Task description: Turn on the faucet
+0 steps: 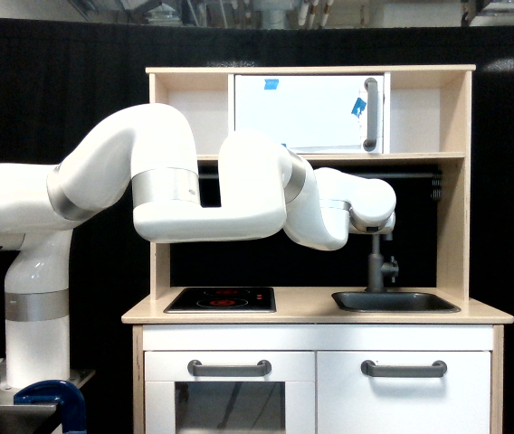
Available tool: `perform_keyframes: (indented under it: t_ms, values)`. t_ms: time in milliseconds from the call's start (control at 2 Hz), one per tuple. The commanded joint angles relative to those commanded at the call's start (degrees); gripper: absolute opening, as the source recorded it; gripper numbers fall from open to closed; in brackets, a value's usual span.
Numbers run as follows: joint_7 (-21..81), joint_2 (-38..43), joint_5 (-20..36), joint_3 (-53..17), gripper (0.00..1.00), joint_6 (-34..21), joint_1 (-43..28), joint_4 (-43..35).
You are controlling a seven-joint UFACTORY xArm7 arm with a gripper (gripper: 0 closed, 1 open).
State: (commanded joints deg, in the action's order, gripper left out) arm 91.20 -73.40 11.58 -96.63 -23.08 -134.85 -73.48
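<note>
The faucet (376,264) is a dark grey upright pipe at the back of the sink (438,306), with a small lever knob (392,268) on its right side. Its upper part and spout are hidden behind the white wrist of my arm (366,210). The wrist hangs in front of the faucet's upper part, under the shelf. My gripper is hidden behind the wrist, so its fingers and their state do not show.
A toy kitchen's wooden counter (311,312) carries a black hob (221,298) left of the sink. Above are a shelf and a white cabinet door with a grey bar handle (371,114). A wooden side panel (454,226) stands close on the exterior view's right.
</note>
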Motion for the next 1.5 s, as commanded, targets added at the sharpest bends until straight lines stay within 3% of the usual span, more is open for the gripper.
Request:
perform_keyframes:
  t_ms: [500,1000,1500]
  values:
    - [-1.9,0.5,-1.8,2.9,1.00,-0.5,8.0,7.0]
    - [-3.2,0.1,-3.8,8.2,1.00,-4.6,27.8,21.9]
    - [-1.5,-2.4,-6.9,7.8,1.00,-14.0,43.0,27.3]
